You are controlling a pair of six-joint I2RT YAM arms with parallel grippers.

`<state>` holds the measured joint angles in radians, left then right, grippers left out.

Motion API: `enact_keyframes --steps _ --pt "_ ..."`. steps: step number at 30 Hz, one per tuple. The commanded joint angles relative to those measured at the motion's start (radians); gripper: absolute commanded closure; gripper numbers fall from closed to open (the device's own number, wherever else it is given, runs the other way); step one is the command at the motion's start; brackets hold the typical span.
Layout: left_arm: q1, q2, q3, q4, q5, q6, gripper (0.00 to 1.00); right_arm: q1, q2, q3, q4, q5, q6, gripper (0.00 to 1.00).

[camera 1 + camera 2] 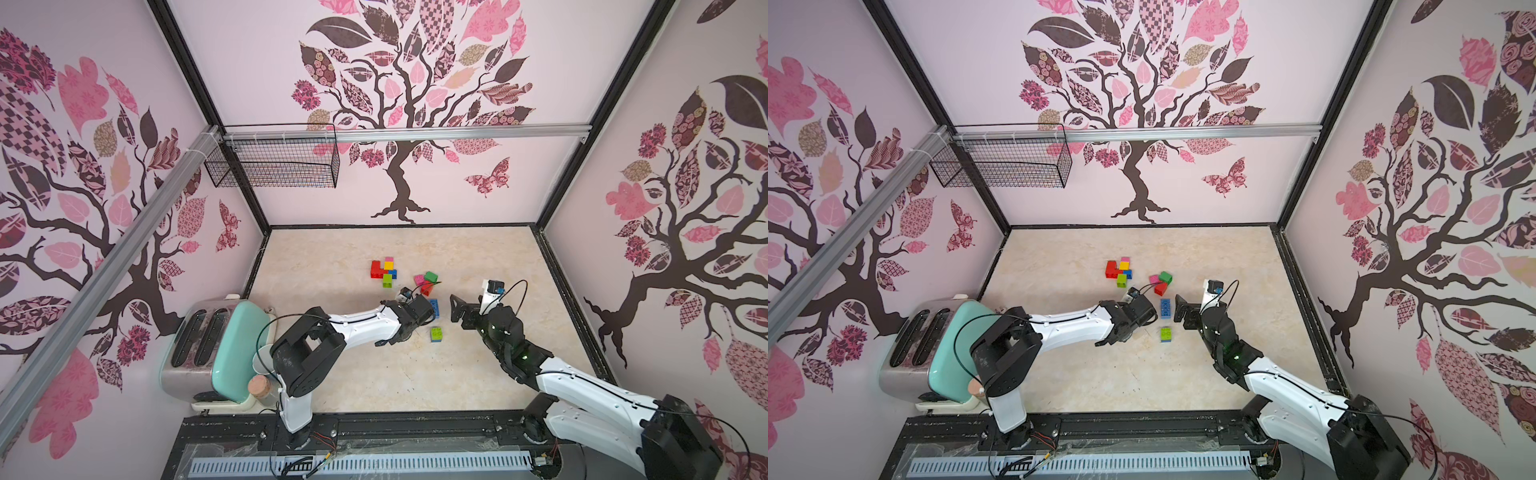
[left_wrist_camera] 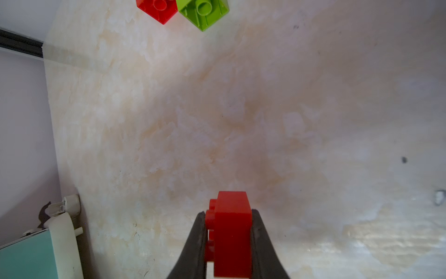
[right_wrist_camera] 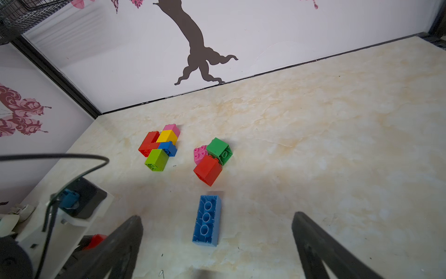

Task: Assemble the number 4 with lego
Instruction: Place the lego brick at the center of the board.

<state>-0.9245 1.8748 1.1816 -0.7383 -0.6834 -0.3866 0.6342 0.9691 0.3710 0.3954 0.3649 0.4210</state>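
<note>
Left claw (image 2: 228, 215) pinches 1 red brick (image 2: 230, 229) above the desk (image 2: 169, 120). In both top views its wrist hides the fingers. Right claw (image 3: 217, 221) stands spread wide. The blue brick (image 3: 207, 221) lies underside-up just ahead of its gap, untouched, near desk centre. The left claw is at the brick's 9 o'clock and the right claw at its 3 o'clock.

Bare marble runs from 4 to 8 o'clock, down to the black rail (image 1: 374, 419) at 6 o'clock. A narrower strip lies at 3 o'clock between the right arm and the side wall, and another at 12 o'clock under the back wall.

A lime brick (image 1: 436, 333) sits on a blue piece at 6 o'clock of the blue brick. At 11 o'clock a group (image 1: 384, 269) of red, pink, yellow, blue and lime bricks is pressed together; how many are red cannot be told. At 12 o'clock a trio (image 1: 426, 280) of pink, green and red bricks touch, crossed by the left wrist's cable.

The toaster (image 1: 216, 349) fills the 8 o'clock edge, its slots too dark to read. A corked jar (image 1: 259, 386) is half hidden behind the left arm's base, contents unclear. The wire basket (image 1: 274, 162) hangs from the back rail at 11 o'clock.
</note>
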Motion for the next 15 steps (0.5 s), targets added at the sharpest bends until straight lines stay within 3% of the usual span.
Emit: enact_keyframes --steps 1,5,10,15 --pt "-0.023 0.029 -0.025 -0.029 -0.084 -0.039 0.98 -0.006 -0.027 0.023 -0.031 0.029 0.014 0.01" --pt "-0.052 0.055 -0.025 -0.028 -0.087 -0.048 0.92 -0.005 -0.026 0.023 -0.046 0.043 -0.013 0.01" --pt "-0.085 0.081 -0.022 -0.022 -0.051 -0.044 0.62 -0.007 -0.025 0.037 -0.085 0.075 -0.016 0.01" --pt "-0.104 0.080 -0.019 -0.003 0.009 -0.049 0.58 -0.012 -0.036 0.065 -0.154 0.103 -0.026 0.01"
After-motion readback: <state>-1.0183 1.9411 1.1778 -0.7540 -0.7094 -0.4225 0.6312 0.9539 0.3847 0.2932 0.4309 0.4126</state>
